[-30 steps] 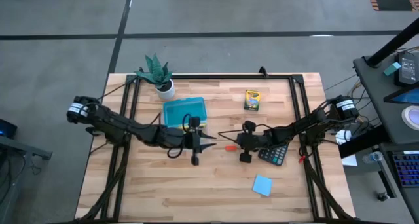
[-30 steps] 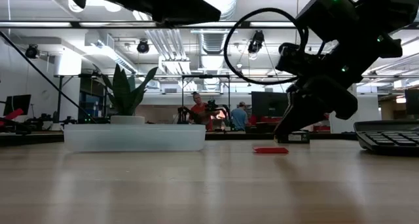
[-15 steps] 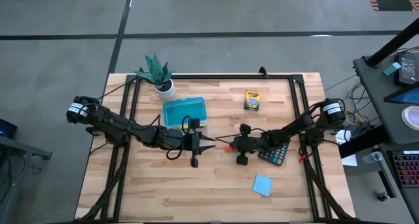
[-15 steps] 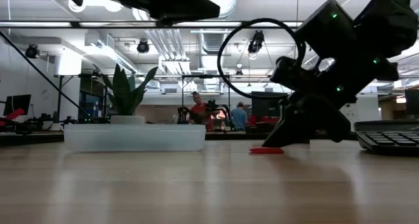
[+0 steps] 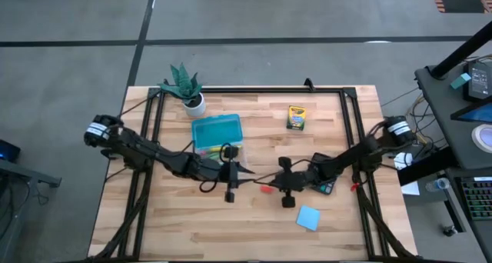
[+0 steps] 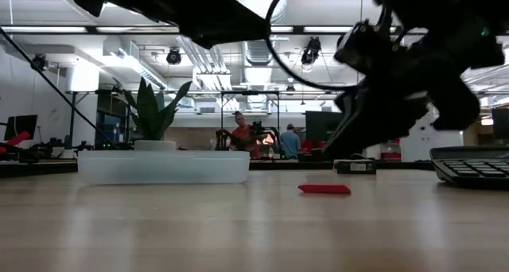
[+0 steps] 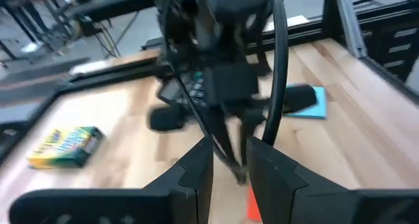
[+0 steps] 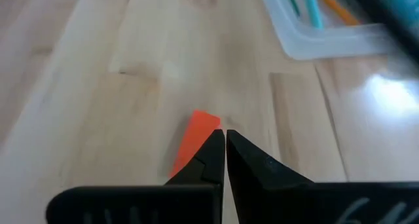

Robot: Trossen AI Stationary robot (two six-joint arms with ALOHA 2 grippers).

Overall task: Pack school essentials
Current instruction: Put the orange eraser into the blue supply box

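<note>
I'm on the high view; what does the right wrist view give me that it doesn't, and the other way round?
Only the right wrist view shows close up the coloured pencils lying inside the clear tray, and the right gripper shut just over the red piece.
Only the high view shows the crayon box, blue sticky pad, calculator, potted plant and left gripper.
Both show the red piece lying on the wooden table, near the tray.

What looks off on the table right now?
The small flat red piece lies loose on the wooden table, outside the clear plastic box. The right gripper is shut empty just beside it, apparently pushing it rather than gripping it.
</note>
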